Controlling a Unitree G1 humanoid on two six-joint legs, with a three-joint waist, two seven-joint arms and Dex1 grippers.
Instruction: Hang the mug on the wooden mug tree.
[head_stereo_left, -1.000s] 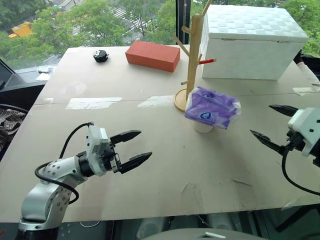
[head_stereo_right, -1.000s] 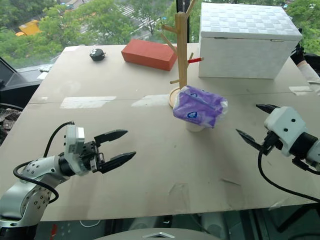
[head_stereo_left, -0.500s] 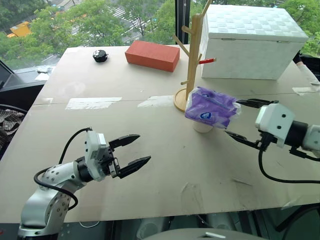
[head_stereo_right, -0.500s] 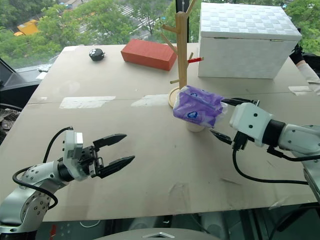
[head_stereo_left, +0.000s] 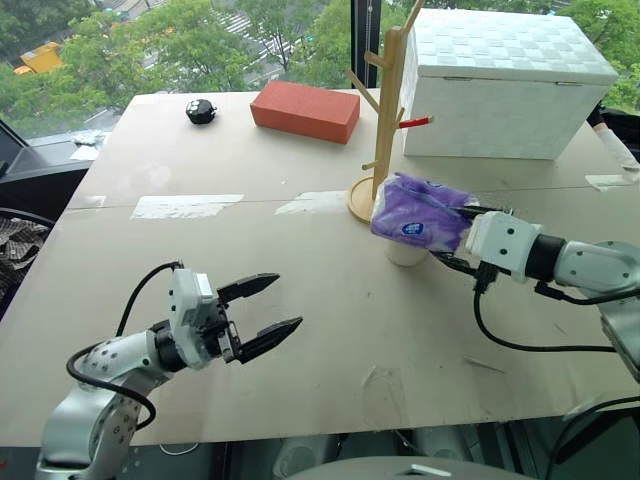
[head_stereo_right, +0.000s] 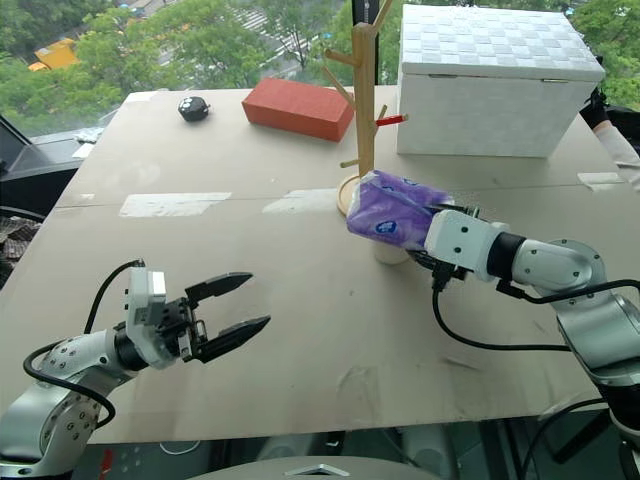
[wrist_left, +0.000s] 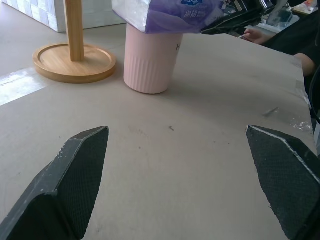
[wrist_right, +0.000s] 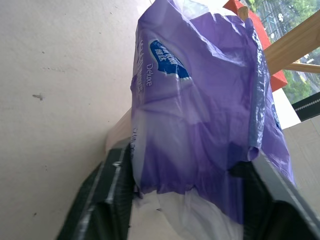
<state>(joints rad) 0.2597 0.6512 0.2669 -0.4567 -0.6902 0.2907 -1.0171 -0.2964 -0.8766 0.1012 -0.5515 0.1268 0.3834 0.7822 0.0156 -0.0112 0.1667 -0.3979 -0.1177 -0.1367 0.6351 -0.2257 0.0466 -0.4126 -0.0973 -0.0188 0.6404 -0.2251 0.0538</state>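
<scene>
So in the head view your right gripper (head_stereo_left: 462, 238) pinches the purple tissue pack (head_stereo_left: 420, 214) atop the mug (head_stereo_left: 405, 254), at 5 o'clock off the wooden mug tree (head_stereo_left: 385, 110). Left wrist view: left gripper (wrist_left: 182, 187) spread, mug uncovering unfinished, hanging all ahead.

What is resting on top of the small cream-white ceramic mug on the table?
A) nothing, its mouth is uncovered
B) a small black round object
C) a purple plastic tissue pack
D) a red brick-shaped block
C: the purple plastic tissue pack lies across the mouth of the small cream-white ceramic mug, which stands beside the round base of the wooden mug tree, with the right gripper closing around the pack's end.
</scene>
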